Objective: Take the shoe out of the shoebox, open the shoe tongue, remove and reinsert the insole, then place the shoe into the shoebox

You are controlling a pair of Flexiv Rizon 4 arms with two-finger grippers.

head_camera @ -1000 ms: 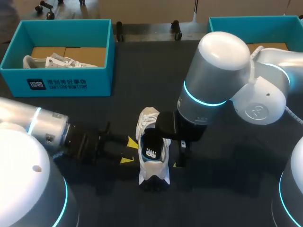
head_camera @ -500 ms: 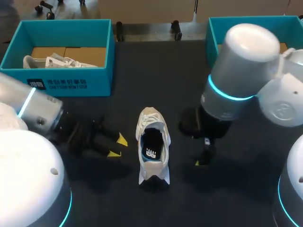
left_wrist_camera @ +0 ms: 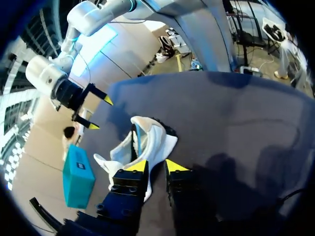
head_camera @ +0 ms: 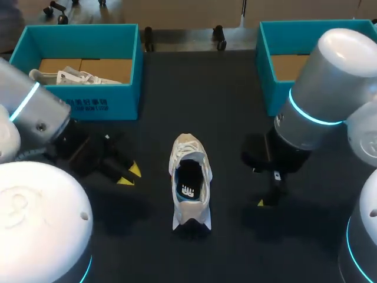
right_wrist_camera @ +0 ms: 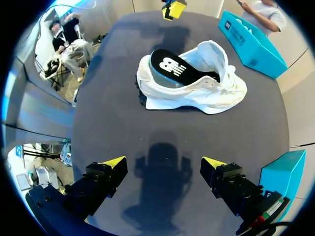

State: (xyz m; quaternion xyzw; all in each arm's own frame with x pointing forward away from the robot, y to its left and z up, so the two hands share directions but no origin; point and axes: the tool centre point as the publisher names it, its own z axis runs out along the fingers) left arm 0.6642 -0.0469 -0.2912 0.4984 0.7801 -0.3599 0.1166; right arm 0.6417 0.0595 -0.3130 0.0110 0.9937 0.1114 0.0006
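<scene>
A white shoe [head_camera: 189, 180] stands on the dark table's middle, toe toward the far side, its black insole [head_camera: 188, 187] lying inside. The right wrist view shows the same shoe [right_wrist_camera: 192, 81] and its insole [right_wrist_camera: 170, 64] ahead of my right gripper [right_wrist_camera: 163, 162]. That gripper is wide open and empty, and it hangs right of the shoe [head_camera: 268, 197]. My left gripper [head_camera: 128, 175] sits left of the shoe, apart from it. Its yellow tips [left_wrist_camera: 156, 165] stand a narrow gap apart with nothing between them, and the shoe [left_wrist_camera: 147, 142] lies just ahead.
A teal shoebox [head_camera: 75, 100] at the far left holds another white shoe [head_camera: 70, 76]. A second teal shoebox [head_camera: 272, 65] stands at the far right behind my right arm. Bare table lies around the shoe on every side.
Both grippers have drawn away from the shoe, the left to the left and the right to the right. The left fingers have come closer together. The shoe has stayed put.
</scene>
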